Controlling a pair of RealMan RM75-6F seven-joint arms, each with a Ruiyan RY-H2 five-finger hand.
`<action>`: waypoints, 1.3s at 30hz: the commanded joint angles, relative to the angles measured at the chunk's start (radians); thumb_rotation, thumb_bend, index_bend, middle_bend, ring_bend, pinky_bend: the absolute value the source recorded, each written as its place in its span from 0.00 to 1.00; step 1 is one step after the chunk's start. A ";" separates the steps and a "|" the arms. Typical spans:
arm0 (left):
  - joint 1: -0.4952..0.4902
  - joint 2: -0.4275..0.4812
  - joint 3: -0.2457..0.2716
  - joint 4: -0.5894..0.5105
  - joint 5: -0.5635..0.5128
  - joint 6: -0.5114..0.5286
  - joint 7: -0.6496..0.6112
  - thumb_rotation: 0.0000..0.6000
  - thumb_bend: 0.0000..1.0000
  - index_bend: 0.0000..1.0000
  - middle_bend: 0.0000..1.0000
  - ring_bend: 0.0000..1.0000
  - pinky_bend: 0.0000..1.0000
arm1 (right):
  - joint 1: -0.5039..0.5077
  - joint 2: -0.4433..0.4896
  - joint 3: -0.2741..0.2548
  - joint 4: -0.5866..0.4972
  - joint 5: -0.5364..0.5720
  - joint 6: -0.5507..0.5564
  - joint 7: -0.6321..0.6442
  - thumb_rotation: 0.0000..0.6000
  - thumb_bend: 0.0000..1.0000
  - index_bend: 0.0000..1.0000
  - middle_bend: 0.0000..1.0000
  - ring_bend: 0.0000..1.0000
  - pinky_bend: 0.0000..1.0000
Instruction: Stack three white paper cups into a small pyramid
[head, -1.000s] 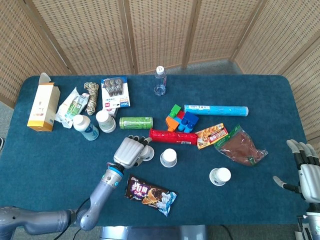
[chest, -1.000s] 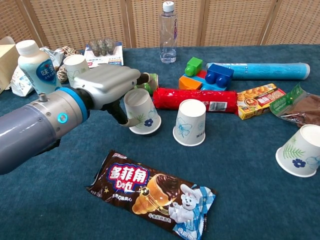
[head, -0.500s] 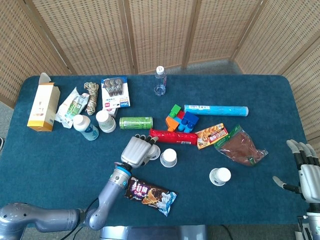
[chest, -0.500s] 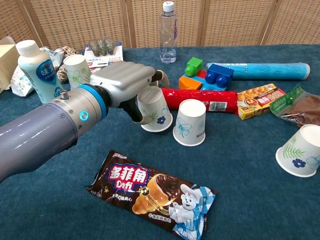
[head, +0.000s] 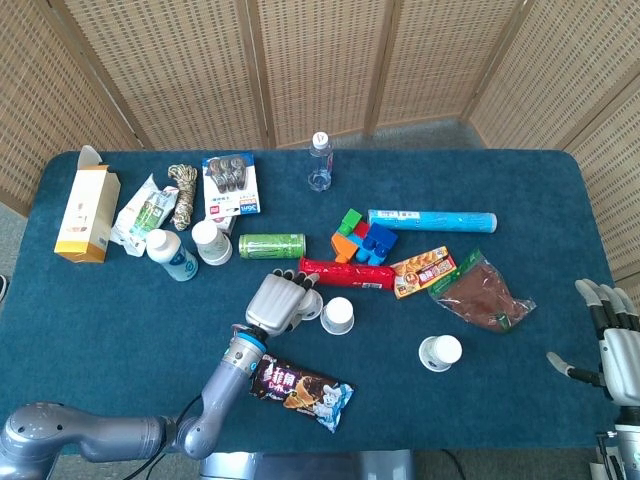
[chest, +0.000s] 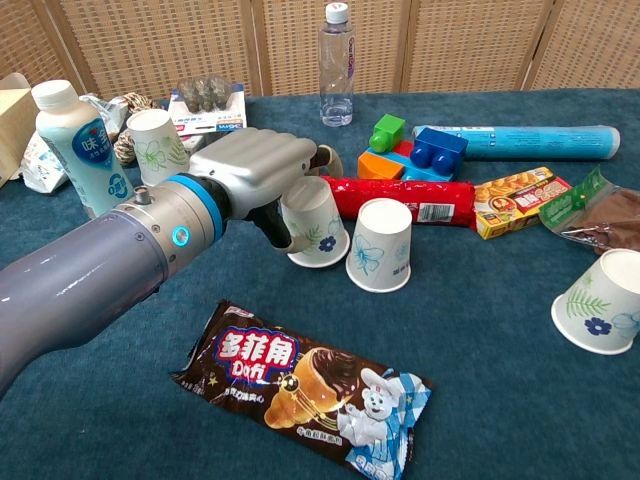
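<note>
At desk (head: 120, 330) centre | left hand (chest: 255, 165) gripped tilted paper cup (chest: 316, 225), second cup (chest: 380, 245) at its 3 o'clock | right hand (head: 612, 340) spread, holding nothing

I see a water bottle (head: 319, 160) at 12 o'clock on the blue table (head: 520, 190), with toy blocks (head: 361, 238), a blue tube (head: 432, 218) and a red snack roll (head: 347, 273) near centre. Carton (head: 83, 213), rope (head: 183, 194) and milk bottle (head: 171, 254) sit around 10, a chocolate croissant packet at 6.

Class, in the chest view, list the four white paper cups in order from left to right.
Cup by the milk bottle → cup held by the left hand → middle cup → cup at the right edge.
</note>
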 joint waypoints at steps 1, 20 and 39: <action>-0.002 0.003 -0.001 -0.005 -0.010 -0.002 -0.001 1.00 0.30 0.17 0.24 0.25 0.42 | 0.000 0.001 0.001 0.000 0.001 0.001 0.002 1.00 0.15 0.01 0.00 0.00 0.00; 0.039 0.191 0.058 -0.270 0.023 0.084 0.056 1.00 0.29 0.00 0.00 0.00 0.28 | 0.000 0.000 -0.002 -0.001 -0.005 0.001 -0.005 1.00 0.16 0.01 0.00 0.00 0.00; 0.192 0.571 0.249 -0.447 0.261 0.170 -0.074 1.00 0.29 0.00 0.00 0.00 0.08 | 0.002 -0.017 -0.014 -0.013 -0.027 0.006 -0.066 1.00 0.16 0.01 0.00 0.00 0.00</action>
